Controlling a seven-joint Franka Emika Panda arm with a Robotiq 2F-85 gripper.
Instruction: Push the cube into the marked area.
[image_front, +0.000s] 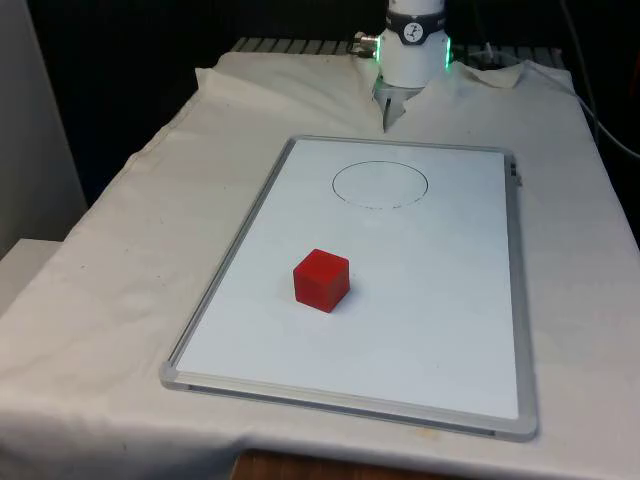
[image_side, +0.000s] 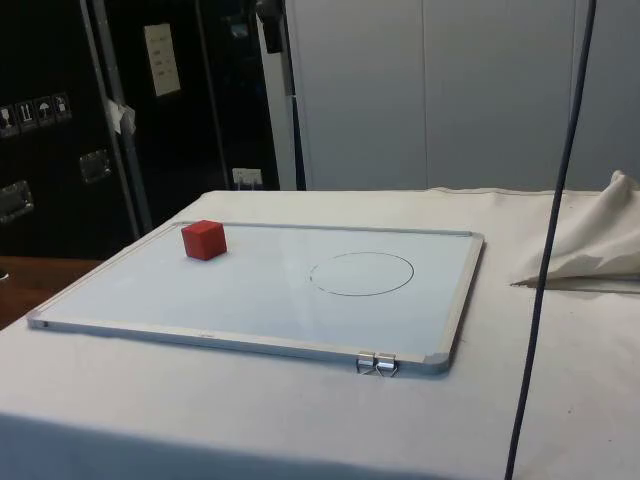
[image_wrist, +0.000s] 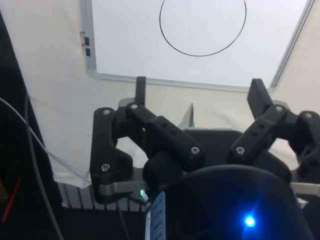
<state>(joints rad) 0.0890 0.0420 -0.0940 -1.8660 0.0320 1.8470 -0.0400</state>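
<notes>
The hand (image_wrist: 200, 92) hangs wide open and empty high above the whiteboard's far end, since the cube (image_front: 321, 280) lies beyond the circle (image_front: 380, 184).

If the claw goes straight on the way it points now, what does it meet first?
Probably the far end of the whiteboard. The open claw points down there; the drawn circle lies farther on. Depth is uncertain.

A black cable (image_side: 545, 260) hangs over the white cloth (image_front: 110, 300).
</notes>
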